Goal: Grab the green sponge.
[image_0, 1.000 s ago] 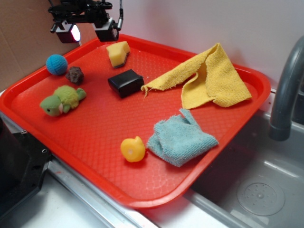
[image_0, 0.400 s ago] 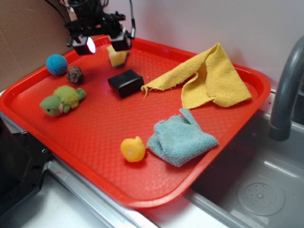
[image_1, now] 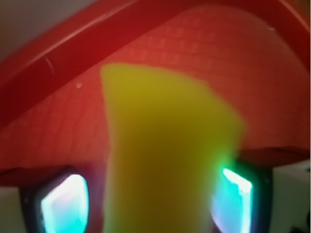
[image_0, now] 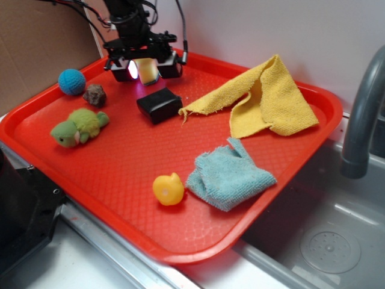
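Red tray [image_0: 120, 180] beside a sink. Open claw [image_0: 145, 67] straddles the green sponge [image_0: 146, 71], a soft, light foam block between its fingers; squeeze its side faces gently.

Black block [image_0: 159, 105] just beside sponge [image_0: 146, 70]

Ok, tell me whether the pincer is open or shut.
Open: the pincer straddles the green sponge, and the wrist view shows gaps between both pads and the foam.

We brought the gripper [image_0: 146, 70] rightward and nearer along the tray's far edge until its fingers flanked the green sponge [image_0: 146, 70].
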Motion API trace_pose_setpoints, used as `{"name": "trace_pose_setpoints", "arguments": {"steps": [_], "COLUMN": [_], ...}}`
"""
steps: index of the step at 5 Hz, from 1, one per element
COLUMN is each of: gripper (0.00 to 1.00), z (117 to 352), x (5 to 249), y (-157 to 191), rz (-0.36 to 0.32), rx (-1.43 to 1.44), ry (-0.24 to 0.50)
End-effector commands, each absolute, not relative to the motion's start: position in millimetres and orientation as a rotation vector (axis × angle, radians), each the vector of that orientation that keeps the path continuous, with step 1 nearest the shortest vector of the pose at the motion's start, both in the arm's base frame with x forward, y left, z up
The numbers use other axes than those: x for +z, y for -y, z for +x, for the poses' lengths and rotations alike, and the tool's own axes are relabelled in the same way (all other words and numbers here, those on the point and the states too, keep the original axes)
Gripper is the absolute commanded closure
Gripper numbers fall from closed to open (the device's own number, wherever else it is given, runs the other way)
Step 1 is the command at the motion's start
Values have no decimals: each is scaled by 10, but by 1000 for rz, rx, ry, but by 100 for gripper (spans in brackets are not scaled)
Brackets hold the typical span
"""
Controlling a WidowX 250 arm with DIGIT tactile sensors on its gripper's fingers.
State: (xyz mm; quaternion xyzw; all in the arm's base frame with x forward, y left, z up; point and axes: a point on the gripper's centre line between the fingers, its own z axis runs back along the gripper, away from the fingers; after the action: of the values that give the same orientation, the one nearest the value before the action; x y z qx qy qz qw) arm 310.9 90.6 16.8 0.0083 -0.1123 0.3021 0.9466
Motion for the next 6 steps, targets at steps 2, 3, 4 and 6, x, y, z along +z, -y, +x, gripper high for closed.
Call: {"name": "trace_pose_setpoints", "arguments": {"steps": [2, 3, 4, 6], "gripper": [100, 100, 100, 100], "z": [2706, 2353, 2108, 2001], "x": [751, 1210, 1659, 2013], "y": [-834, -705, -501, -266], "rz": [39, -17, -56, -65], "rx": [516, 352, 265, -12], "ry": [245, 214, 159, -37]}}
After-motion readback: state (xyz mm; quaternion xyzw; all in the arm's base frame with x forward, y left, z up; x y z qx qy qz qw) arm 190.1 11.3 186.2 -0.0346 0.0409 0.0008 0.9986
